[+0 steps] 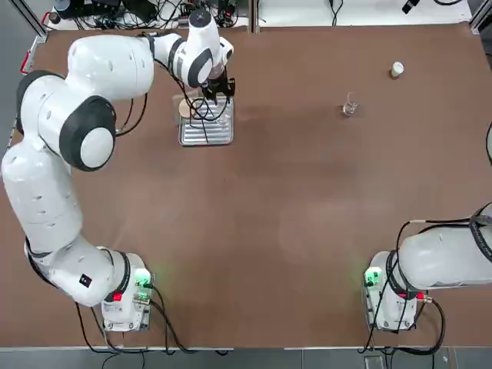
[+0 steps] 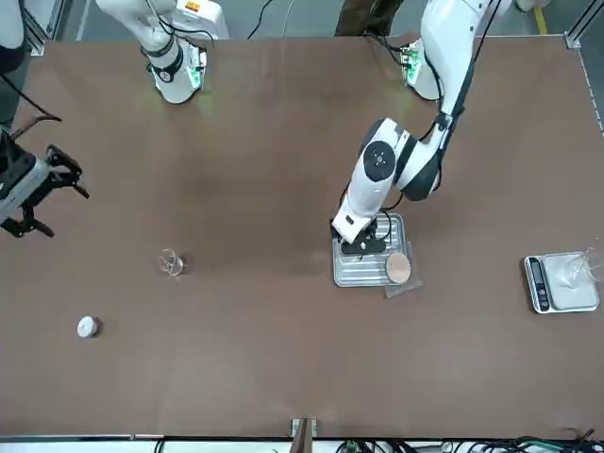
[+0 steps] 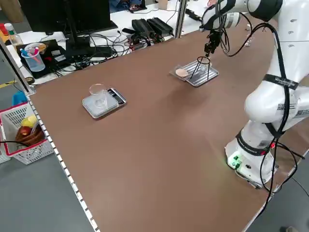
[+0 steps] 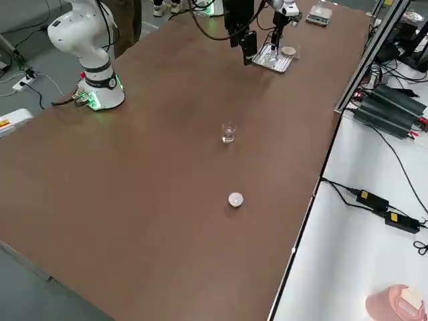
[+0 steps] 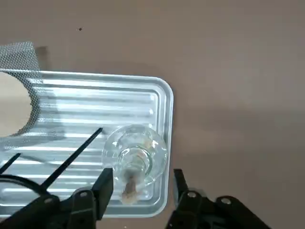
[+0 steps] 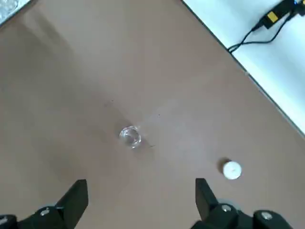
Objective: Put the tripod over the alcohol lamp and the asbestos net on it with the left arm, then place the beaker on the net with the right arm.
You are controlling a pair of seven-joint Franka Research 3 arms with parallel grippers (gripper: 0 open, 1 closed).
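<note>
Zero steps done, by my read. Left end effector [image 5: 140, 183] low over tray [image 5: 159, 102], fingers part open either side of lamp [image 5: 136, 152]; can't tell if touching, no grip seen. Tripod [image 3: 203, 67] on tray just beside lamp, not over it. Net [image 2: 399, 269] half on tray edge. Beaker [image 1: 350, 106] alone mid-desk, well apart from tray. Right end effector [image 6: 140, 198] wide open, empty, high above beaker. All placements left. Tripod legs mostly cut off in wrist view; its ring shows beside left end effector from top.
</note>
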